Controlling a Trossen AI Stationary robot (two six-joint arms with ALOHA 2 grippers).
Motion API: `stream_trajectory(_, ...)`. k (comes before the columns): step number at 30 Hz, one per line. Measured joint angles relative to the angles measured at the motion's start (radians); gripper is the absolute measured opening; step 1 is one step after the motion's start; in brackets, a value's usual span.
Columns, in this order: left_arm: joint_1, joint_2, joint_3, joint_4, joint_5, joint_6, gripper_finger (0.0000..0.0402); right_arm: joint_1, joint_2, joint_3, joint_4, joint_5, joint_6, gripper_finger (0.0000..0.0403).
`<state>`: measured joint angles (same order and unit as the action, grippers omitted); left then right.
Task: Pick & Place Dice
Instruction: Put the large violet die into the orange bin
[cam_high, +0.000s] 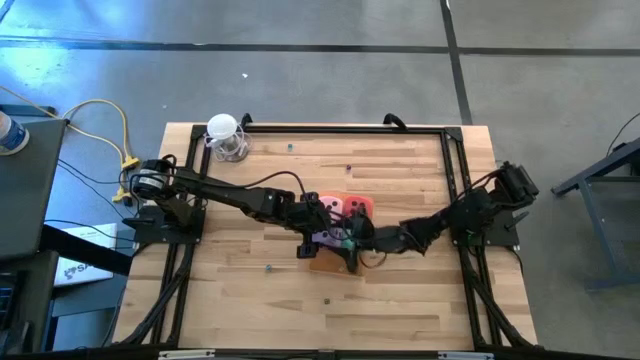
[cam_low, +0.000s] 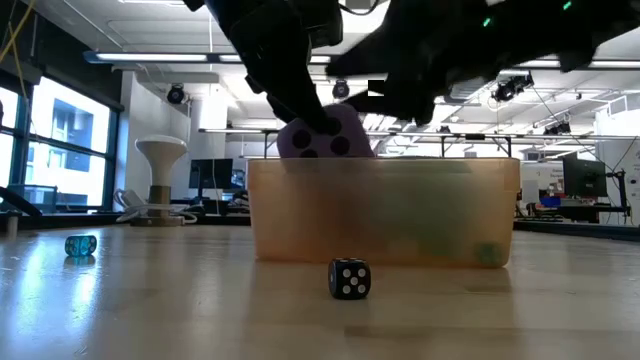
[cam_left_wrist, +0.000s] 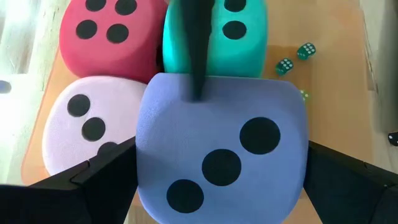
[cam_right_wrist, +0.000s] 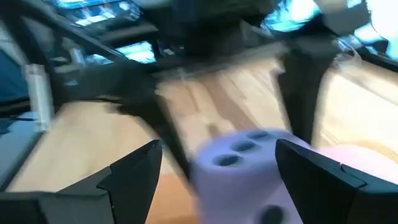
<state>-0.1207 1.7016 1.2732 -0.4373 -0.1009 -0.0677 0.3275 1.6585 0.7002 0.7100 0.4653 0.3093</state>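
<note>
My left gripper (cam_left_wrist: 221, 183) is shut on the lilac-purple die (cam_left_wrist: 221, 149), which shows above the orange tray's rim (cam_low: 380, 165) in the low view. The red die (cam_left_wrist: 106, 37), the teal die (cam_left_wrist: 239, 31) and the pink die (cam_left_wrist: 81, 124) sit side by side in the tray (cam_left_wrist: 34, 162). My right gripper (cam_right_wrist: 217, 180) is open and reaches in from the table's right. Its fingers stand on either side of the purple die (cam_right_wrist: 245, 162), and one finger (cam_left_wrist: 194, 50) crosses the die's far top edge. My left gripper pinches the purple die by two opposite side faces (cam_left_wrist: 144, 162), one finger (cam_left_wrist: 93, 180) on each. It comes slanting down from the table's left. The three-pip face is turned toward its wrist, and the die (cam_low: 325, 135) is lifted partly above the tray's rim. My right gripper: whether its fingers touch the purple die I cannot tell.
A small black die (cam_low: 349, 278) lies on the table in front of the tray, and a small teal one (cam_low: 80, 244) off to the side. Two small green dice (cam_left_wrist: 284, 66) lie in the tray. A white object (cam_high: 226, 138) stands at the far left corner.
</note>
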Motion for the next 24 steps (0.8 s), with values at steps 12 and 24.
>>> stream_trajectory(12, 0.000, 0.003, 0.000, -0.001, 0.001, 0.000, 0.0379, -0.019, -0.002, 0.002, -0.077, 0.005, 0.086, 0.0306)
stream_trajectory(24, 0.000, 0.003, -0.001, -0.007, 0.000, -0.001, 0.0379, -0.033, 0.100, 0.002, -0.063, 0.010, 0.138, 0.0306)
